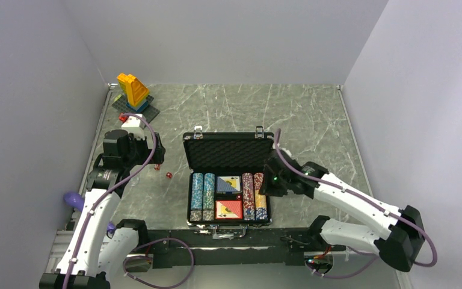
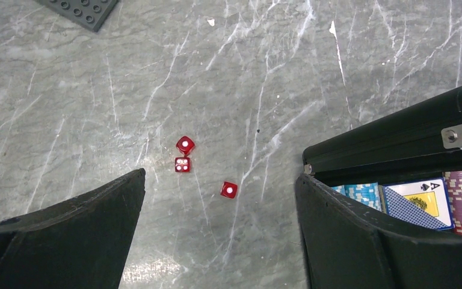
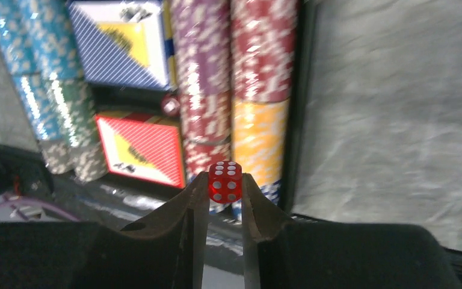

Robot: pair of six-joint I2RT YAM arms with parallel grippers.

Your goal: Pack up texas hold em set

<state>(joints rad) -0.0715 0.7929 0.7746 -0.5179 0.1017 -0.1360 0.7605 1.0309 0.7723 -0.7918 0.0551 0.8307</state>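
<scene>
The black case (image 1: 228, 152) lies open mid-table, its foam lid up at the far side. It holds rows of striped chips (image 1: 203, 194), a blue card deck (image 1: 228, 184) and a red deck (image 1: 228, 209). One red die (image 3: 170, 105) lies between the decks. My right gripper (image 3: 225, 182) is shut on another red die (image 3: 225, 180), hovering over the case's right chip rows (image 3: 258, 54). Three red dice (image 2: 229, 189) (image 2: 182, 164) (image 2: 184, 144) lie on the marble left of the case. My left gripper (image 2: 221, 176) hangs open above them, with its fingers (image 2: 96, 223) wide apart.
A yellow-blue brick tower (image 1: 133, 90) stands on a dark baseplate (image 1: 137, 108) at the far left corner. A purple object (image 1: 74, 200) sits off the table's left edge. Grey walls close in on three sides. The case's rim (image 2: 391, 135) is close to my left gripper's right finger.
</scene>
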